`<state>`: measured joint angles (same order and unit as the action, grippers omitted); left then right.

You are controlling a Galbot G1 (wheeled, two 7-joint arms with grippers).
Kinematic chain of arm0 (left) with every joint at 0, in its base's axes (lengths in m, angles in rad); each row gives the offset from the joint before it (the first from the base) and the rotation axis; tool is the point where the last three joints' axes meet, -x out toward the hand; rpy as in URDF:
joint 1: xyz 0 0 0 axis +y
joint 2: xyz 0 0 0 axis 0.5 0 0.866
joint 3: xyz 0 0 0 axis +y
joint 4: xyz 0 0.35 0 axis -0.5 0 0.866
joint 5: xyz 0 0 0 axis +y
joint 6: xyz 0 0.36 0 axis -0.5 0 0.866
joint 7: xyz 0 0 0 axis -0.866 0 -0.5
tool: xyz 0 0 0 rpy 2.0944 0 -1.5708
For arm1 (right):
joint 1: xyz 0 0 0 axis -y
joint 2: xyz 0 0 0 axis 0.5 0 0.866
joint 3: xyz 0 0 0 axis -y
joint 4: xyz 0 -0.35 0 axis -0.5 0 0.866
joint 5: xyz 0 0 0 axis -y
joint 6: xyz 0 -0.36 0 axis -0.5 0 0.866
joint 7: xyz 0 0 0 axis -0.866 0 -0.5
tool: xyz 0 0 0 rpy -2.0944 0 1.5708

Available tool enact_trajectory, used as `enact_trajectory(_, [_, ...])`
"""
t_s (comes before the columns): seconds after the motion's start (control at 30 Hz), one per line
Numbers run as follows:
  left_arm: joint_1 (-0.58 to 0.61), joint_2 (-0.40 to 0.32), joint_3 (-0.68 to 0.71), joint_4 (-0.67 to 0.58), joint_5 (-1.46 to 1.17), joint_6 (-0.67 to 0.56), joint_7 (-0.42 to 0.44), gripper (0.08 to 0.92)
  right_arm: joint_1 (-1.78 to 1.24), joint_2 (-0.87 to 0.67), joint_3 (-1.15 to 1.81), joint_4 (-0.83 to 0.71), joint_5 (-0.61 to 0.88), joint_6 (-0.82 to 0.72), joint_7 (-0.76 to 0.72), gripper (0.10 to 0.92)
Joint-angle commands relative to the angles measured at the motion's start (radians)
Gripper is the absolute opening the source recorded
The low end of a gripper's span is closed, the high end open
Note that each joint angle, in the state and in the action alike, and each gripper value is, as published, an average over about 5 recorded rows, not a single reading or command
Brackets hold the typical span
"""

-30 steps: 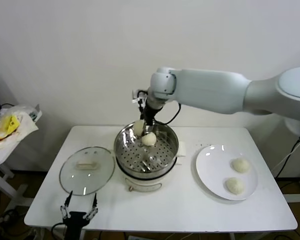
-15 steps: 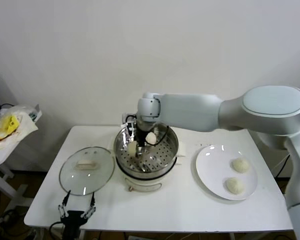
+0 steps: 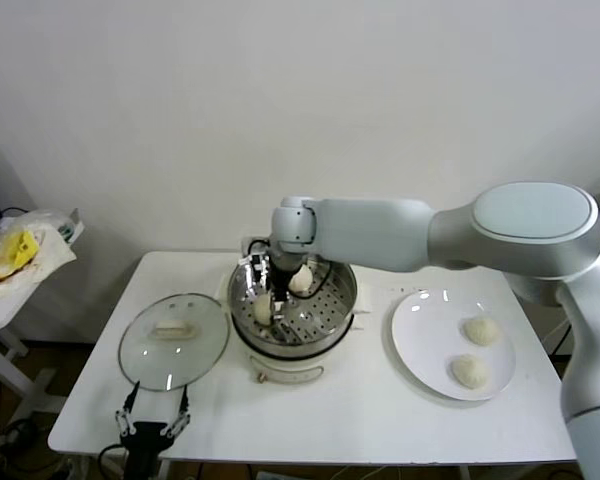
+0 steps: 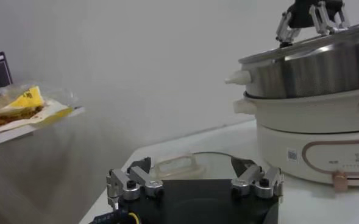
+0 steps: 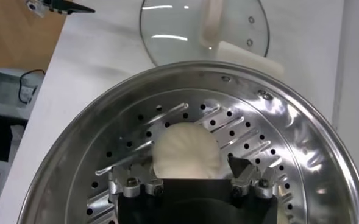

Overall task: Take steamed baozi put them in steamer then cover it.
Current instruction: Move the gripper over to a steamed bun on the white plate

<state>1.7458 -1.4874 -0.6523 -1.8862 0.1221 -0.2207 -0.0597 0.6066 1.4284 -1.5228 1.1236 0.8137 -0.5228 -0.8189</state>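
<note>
White table [image 3: 360, 420]: right tool [image 3: 263, 288] open inside steamer [image 3: 332, 310] over baozi [image 5: 185, 152].

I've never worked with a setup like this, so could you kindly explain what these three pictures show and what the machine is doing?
This is a two-armed robot. One picture looks down from its head; the others come from cameras on each wrist. On the white table stands a steel steamer, with a glass lid on one side and a plate holding two baozi on the other. The right tool is inside the steamer, open, with a baozi lying on the tray between its fingers, not gripped. Another baozi sits beside it. The left tool waits open at the table's near edge, holding nothing.
</note>
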Motion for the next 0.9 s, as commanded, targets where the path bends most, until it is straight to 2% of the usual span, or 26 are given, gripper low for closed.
enact_trajectory(0.03, [0.002, -0.001, 0.0, -0.004, 0.001, 0.003, -0.001, 0.823, 0.113, -0.127, 0.005, 0.089, -0.032, 0.05, -0.084, 0.823])
enact_trajectory(0.13, [0.004, 0.0, -0.002, -0.009, 0.001, 0.01, -0.004, 0.823, 0.2, -0.23, -0.021, 0.15, -0.044, 0.098, -0.151, 0.823])
enact_trajectory(0.4, [-0.001, -0.004, 0.002, -0.011, 0.01, 0.018, -0.004, 0.823, 0.288, -0.574, -0.049, 0.344, -0.107, 0.128, -0.201, 0.823])
enact_trajectory(0.63, [-0.002, -0.003, 0.0, -0.006, 0.018, 0.025, -0.004, 0.823, 0.24, -0.853, -0.086, 0.42, -0.345, 0.191, -0.26, 0.823])
enact_trajectory(0.9, [0.001, -0.016, -0.007, -0.008, 0.028, 0.03, -0.006, 0.823, -0.006, -0.974, 0.013, 0.398, -0.582, 0.224, -0.285, 0.823])
